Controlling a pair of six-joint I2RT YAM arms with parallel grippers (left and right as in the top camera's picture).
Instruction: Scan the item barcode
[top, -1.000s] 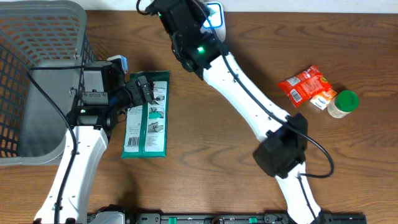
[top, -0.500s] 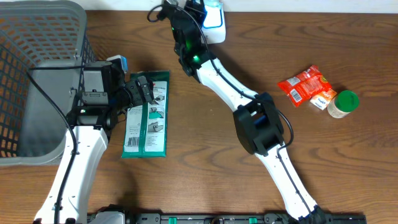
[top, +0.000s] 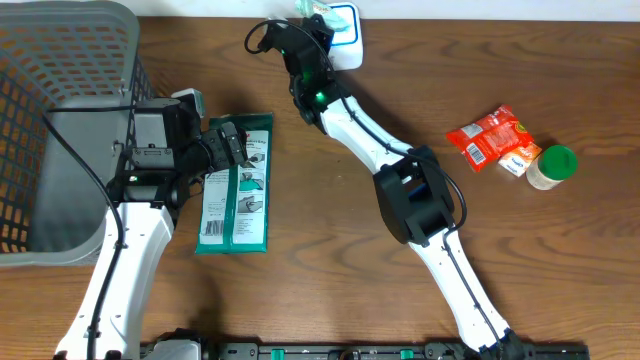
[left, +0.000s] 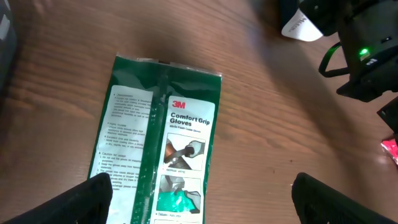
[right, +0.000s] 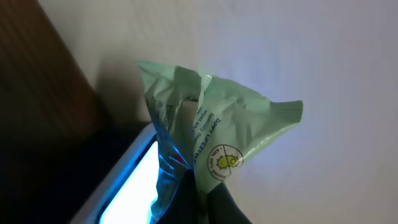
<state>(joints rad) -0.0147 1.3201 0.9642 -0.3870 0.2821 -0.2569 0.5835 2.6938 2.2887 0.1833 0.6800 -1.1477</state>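
My right gripper (top: 312, 22) is shut on a crumpled pale green packet (right: 214, 121) with a small yellow-green round logo. It holds the packet at the table's back edge, right against the white scanner (top: 343, 24), whose window (right: 130, 183) glows blue-white. In the right wrist view the dark fingertips (right: 214, 202) pinch the packet's lower end. My left gripper (left: 208, 208) hangs open above a green "Comfort Grip Gloves" pack (left: 158, 155) that lies flat on the table (top: 237, 185). Its two black fingers (left: 84, 199) stand wide apart and touch nothing.
A grey mesh basket (top: 40, 60) fills the far left. At the right lie a red snack packet (top: 487, 135), a small box (top: 515, 163) and a jar with a green lid (top: 552, 165). The right arm stretches diagonally across the table's middle.
The right arm has come down lower, and its wrist is still moving at the scanner with the packet. The left arm and the glove pack have stayed still.
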